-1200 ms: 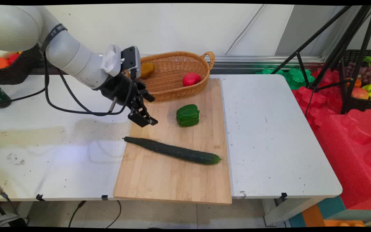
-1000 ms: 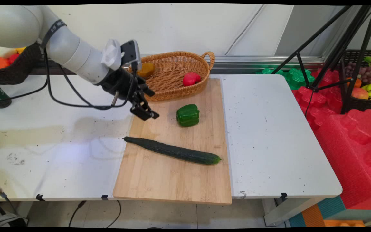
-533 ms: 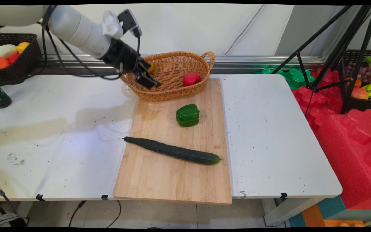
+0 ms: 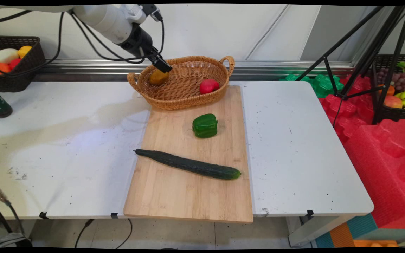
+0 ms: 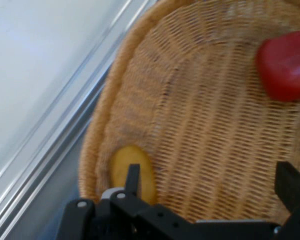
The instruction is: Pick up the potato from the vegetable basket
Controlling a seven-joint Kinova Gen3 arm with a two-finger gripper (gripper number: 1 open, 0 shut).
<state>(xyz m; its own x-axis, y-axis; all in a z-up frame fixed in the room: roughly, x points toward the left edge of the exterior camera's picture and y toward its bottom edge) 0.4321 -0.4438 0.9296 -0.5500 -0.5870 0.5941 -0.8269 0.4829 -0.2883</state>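
Nearest the table's [image 4: 65, 168] front edge lies a wooden cutting board [image 4: 188, 196], its near end overhanging that edge a little. A long dark cucumber [image 4: 187, 164] lies slantwise across the board's middle, its thin tip at the board's left edge and its blunt end near the right edge. Beyond it, toward the board's far half, a green pepper [image 4: 205, 125] sits alone, apart from the cucumber. At the board's far end a wicker basket [image 4: 185, 92] with two handles stands by the table's back edge, its front wall resting on the board. Inside, a red fruit [image 4: 209, 86] lies at the right end and a yellow-brown fruit [image 4: 158, 76] leans against the left wall. The gripper [image 4: 162, 65] hangs above the basket's left end, just over the yellow-brown fruit and holding nothing; in the hand view its fingers [image 5: 290, 186] are spread wide, with that fruit [image 5: 133, 172] behind the left one.
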